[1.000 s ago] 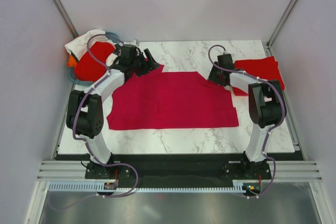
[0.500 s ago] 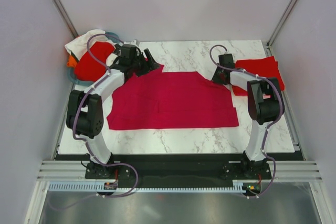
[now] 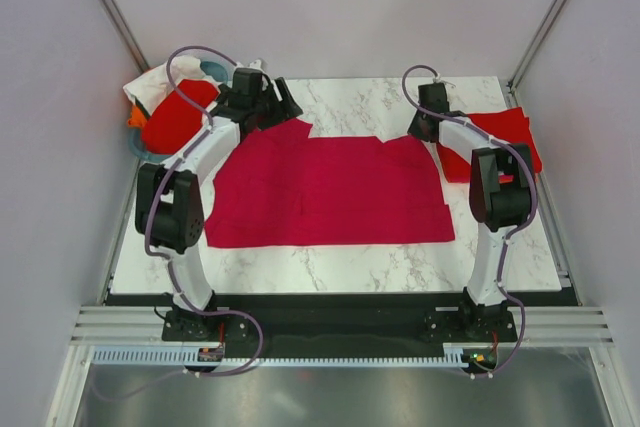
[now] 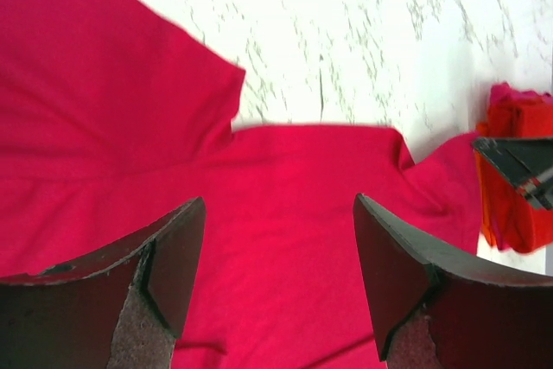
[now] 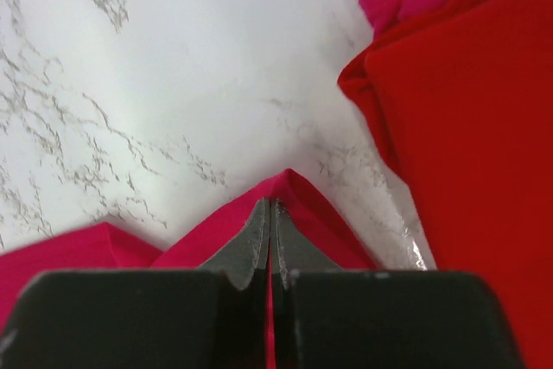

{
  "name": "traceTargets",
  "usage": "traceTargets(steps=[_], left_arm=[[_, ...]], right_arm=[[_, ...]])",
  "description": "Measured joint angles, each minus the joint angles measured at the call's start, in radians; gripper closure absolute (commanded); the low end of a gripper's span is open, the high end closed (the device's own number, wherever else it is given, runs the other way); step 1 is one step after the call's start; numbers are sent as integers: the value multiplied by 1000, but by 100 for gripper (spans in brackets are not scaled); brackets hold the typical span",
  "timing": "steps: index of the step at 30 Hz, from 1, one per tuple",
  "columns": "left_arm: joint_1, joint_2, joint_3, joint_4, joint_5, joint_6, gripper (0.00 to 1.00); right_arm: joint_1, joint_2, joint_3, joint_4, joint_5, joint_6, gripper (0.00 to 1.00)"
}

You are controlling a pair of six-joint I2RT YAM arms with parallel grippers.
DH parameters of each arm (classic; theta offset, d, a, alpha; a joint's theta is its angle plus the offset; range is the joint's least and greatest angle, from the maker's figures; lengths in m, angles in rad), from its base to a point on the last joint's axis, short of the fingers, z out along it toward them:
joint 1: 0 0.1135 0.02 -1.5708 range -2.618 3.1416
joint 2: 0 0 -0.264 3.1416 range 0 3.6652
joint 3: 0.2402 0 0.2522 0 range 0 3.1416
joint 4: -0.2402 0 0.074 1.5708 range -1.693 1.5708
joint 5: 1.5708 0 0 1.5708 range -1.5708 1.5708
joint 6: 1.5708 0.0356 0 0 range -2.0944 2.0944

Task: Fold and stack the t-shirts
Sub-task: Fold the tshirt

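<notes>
Crimson t-shirt (image 3: 330,192) lay with its 1 o'clock corner pinched in my right gripper (image 5: 270,213); my left gripper (image 4: 276,203) hung spread over its 11 o'clock sleeve.

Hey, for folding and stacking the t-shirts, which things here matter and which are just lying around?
Job: spread crimson shirt; folded shirt stack at right; red shirt at far left.
Lying about: teal basket; white cloth; small orange item.

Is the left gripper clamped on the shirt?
No, the left gripper stands wide open over the shirt, which lies flat beneath it.
</notes>
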Motion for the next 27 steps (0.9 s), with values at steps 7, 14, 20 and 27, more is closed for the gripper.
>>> traceTargets(steps=[7,14,20,27], left_arm=[[21,125,132,-39,-15,22,22],[42,306,293,-101,-19,27,22],[48,409,404,-158,-98,55,19],[59,455,494,-185,-229,96,12]], right_arm=[[-2,12,32,-10,69,-11,100],[-4,40,43,-13,98,-19,100],[-6,53,43,-3,108,-18,100],[-13,53,29,26,108,-17,100]])
